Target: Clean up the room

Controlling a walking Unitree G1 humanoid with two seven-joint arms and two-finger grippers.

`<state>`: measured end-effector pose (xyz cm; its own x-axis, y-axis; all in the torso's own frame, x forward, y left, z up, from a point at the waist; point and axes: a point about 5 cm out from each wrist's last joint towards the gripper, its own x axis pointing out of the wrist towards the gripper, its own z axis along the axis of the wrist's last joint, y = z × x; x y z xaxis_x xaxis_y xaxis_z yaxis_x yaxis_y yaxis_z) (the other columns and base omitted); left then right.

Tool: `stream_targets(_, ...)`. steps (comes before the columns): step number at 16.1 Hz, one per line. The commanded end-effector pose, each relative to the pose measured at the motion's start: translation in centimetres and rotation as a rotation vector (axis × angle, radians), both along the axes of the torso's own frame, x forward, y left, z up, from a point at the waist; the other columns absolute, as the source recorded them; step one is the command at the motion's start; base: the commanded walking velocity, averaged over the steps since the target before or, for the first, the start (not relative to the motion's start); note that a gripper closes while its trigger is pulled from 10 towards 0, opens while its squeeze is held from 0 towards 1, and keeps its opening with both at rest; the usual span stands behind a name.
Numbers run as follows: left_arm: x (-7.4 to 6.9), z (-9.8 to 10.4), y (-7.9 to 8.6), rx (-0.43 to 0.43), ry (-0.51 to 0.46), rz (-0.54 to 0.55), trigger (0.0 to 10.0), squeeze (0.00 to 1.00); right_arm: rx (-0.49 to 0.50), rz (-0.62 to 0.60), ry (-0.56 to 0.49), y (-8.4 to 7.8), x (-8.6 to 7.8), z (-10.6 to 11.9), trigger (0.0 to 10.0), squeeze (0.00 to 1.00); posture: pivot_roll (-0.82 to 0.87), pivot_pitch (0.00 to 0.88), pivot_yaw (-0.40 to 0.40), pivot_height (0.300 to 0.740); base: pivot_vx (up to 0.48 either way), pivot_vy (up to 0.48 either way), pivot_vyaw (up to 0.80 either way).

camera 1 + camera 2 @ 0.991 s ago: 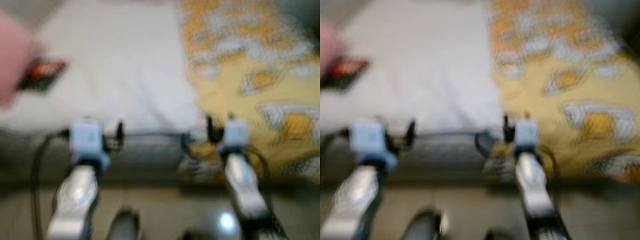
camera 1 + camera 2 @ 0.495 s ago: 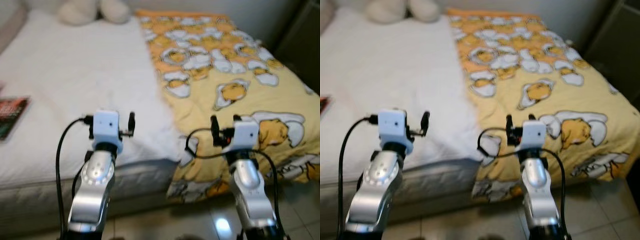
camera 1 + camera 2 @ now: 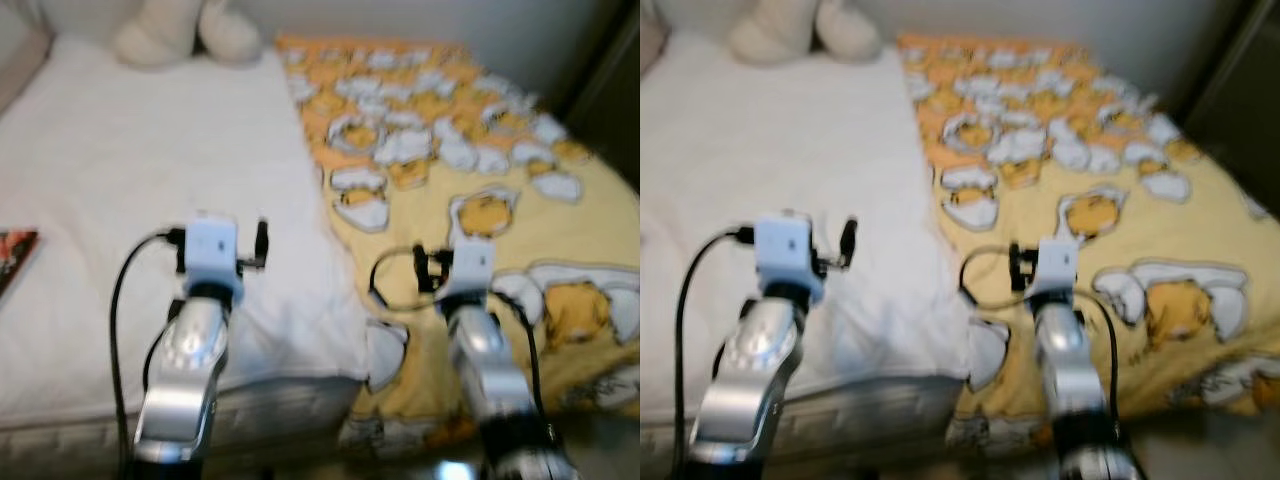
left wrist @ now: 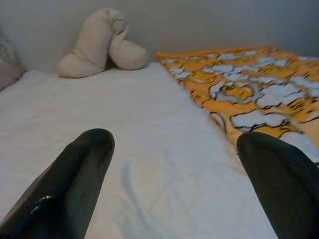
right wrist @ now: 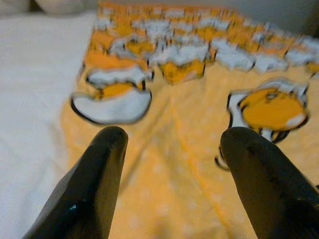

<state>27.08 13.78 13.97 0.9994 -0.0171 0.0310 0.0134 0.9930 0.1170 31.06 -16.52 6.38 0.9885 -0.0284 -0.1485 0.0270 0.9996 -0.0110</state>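
White sheet covered the bed [image 3: 150, 170], which ran away from the robot toward a pale wall. Over the bed's right half lay a yellow blanket [image 3: 480, 190] printed with orange and white cartoon figures, its near end hanging over the foot edge. At the far edge, near the wall, sat a cream plush toy [image 3: 185, 30]. A dark book [image 3: 15, 255] with red print lay at the bed's left edge. The left gripper [image 4: 174, 184] hovered above the white sheet near the foot edge, fingers spread wide and holding nothing. The right gripper [image 5: 169, 184] hovered above the blanket near the same edge, fingers likewise spread wide and empty.
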Motion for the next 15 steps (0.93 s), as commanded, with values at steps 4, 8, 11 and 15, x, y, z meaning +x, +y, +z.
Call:
stream_targets(4, -2.1, 0.6, 0.0, 0.009, 0.014, -0.105, 10.0, 0.0, -0.044, -0.054, 0.114, -1.1, 0.0, -2.5, 10.0, 0.0, 0.13, 0.08, 0.015, 0.711, 0.0, 0.0, 0.0)
stream_targets(8, -6.0, 1.6, 0.8, 0.059, 0.076, -0.176, 10.0, 0.0, -0.069, -0.055, 0.192, -0.5, 0.7, -3.6, 10.0, 0.0, 0.26, 0.245, 0.075, 0.711, 0.0, 0.0, 0.0)
stream_targets(11, -7.8, 1.7, 0.7, 0.06, 0.114, -0.211, 10.0, 0.0, -0.082, -0.07, 0.249, -0.5, 1.0, -3.9, 10.0, 0.0, 0.28, 0.298, 0.094, 0.711, 0.0, 0.0, 0.0)
stream_targets(15, -9.8, 2.3, -1.1, 0.089, 0.125, -0.436, 10.0, 0.0, -0.03, -0.011, 0.286, 0.5, 1.6, -3.7, 0.0, 0.0, 0.3, 0.322, 0.098, 0.711, 0.0, 0.0, 0.0)
